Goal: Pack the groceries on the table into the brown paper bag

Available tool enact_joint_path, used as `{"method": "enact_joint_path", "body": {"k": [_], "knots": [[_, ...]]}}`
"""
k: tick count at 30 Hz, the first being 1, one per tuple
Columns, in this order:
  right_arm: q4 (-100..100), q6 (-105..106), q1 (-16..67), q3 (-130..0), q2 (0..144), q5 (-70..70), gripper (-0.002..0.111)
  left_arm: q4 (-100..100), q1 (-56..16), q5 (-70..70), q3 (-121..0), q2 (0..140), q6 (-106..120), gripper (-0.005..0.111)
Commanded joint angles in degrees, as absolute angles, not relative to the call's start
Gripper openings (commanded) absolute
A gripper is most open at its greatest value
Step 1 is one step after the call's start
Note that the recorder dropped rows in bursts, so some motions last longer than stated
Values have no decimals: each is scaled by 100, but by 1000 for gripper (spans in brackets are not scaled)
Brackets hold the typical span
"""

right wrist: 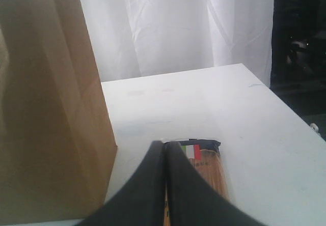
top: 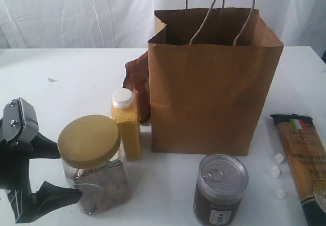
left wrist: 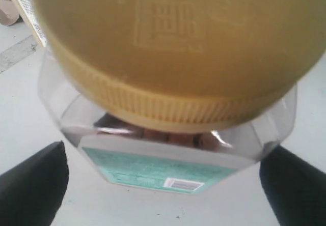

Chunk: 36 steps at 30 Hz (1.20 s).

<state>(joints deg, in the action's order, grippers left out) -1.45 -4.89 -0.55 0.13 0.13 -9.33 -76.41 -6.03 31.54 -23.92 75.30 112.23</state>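
Note:
The tall brown paper bag (top: pixel 214 83) stands open at the middle of the white table (top: pixel 61 73). Left of it stand the yellow-grain bottle (top: pixel 127 126) and, nearer, the clear yellow-lidded jar (top: pixel 94 165). My left gripper (top: pixel 56 172) is open, one finger on either side of the jar's near left side. In the left wrist view the jar (left wrist: pixel 173 83) fills the frame and the left gripper (left wrist: pixel 164 149) straddles it without closing. The pull-tab can (top: pixel 220 190) stands in front of the bag. My right gripper (right wrist: pixel 164 147) is shut and empty above the spaghetti packet (right wrist: pixel 209 170).
A brown pouch (top: pixel 137 83) leans behind the bag's left side. The spaghetti packet (top: pixel 303 160) lies along the right edge, with three small white bits (top: pixel 275 171) beside it. The bag's wall (right wrist: pixel 51 109) rises close beside the right gripper. White curtains hang behind.

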Motion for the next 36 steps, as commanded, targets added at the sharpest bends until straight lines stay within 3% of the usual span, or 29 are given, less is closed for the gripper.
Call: {"method": "enact_joint_path", "body": {"k": [1, 23, 36], "knots": [[-152, -492, -69, 0, 0, -929, 0, -7751, -640, 3122, -2341, 7542, 12134, 105], [-152, -492, -69, 0, 0, -929, 0, -7521, -640, 3627, -3399, 8884, 12134, 105], [-152, -622, -69, 0, 0, -929, 0, -7537, -640, 3821, -3441, 9151, 12134, 105]]}}
